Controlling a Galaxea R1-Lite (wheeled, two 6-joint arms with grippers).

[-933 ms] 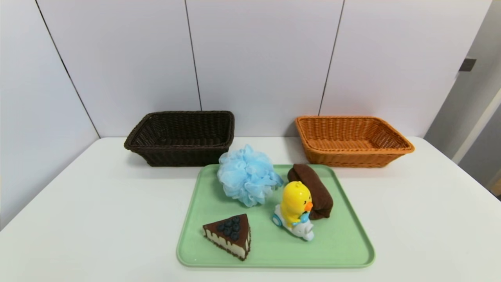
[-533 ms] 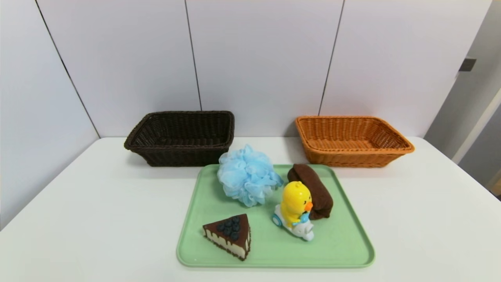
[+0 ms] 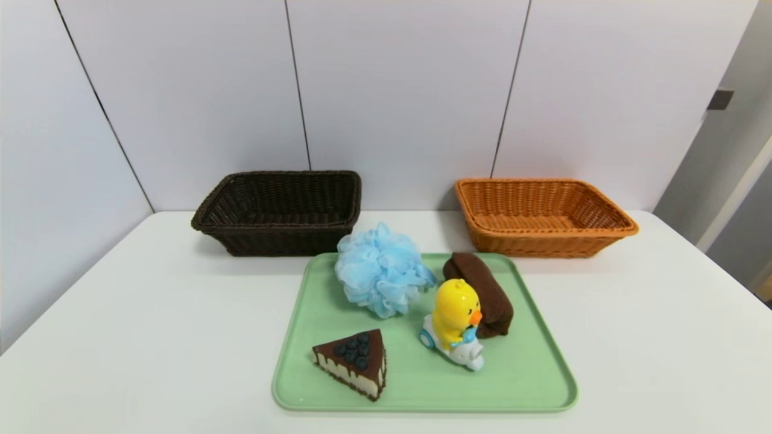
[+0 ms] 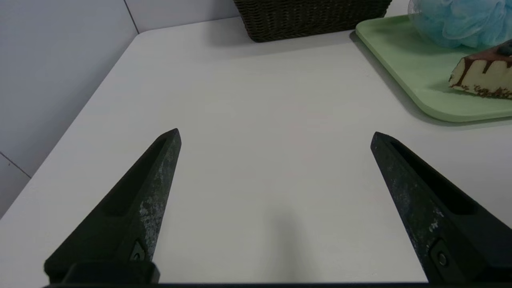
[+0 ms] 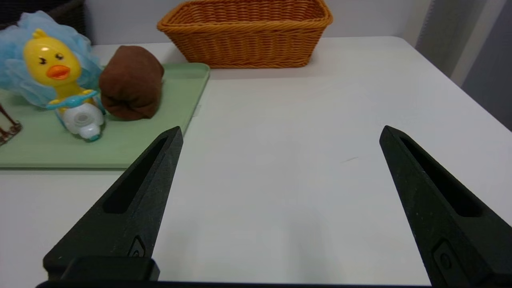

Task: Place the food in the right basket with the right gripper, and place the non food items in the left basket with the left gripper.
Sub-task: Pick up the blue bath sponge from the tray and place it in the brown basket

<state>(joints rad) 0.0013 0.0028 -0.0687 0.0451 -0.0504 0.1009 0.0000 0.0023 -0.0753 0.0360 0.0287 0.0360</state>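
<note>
White table [image 3: 151, 337] unchanged since before; both hands [image 4: 276, 134] [image 5: 280, 132] spread apart, empty.

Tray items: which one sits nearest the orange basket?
The rolled brown item at the tray's far right corner, just in front of the orange basket. The blue bath pouf is nearer the dark basket; the duck toy and cake slice sit farther forward.

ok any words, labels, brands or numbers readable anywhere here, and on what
None can be read in any view.
The duck toy, cake slice, brown roll, blue bath pouf, green tray and both baskets show no print.
</note>
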